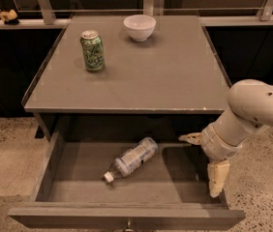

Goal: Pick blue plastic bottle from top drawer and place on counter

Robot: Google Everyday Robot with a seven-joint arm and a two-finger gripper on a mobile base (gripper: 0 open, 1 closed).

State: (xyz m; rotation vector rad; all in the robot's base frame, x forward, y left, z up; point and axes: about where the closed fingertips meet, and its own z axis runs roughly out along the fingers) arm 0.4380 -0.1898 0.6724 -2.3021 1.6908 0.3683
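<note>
The blue plastic bottle (132, 159) lies on its side on the floor of the open top drawer (78, 190), white cap pointing to the front left. My gripper (203, 159) hangs over the drawer's right end, to the right of the bottle and apart from it. It is open and empty, with one finger (217, 178) pointing down and the other (192, 138) pointing left. The counter (165, 76) is above the drawer.
A green soda can (92, 50) stands on the counter at the back left. A white bowl (139, 27) sits at the back middle. My arm (252, 110) reaches in from the right. Speckled floor lies on both sides of the drawer.
</note>
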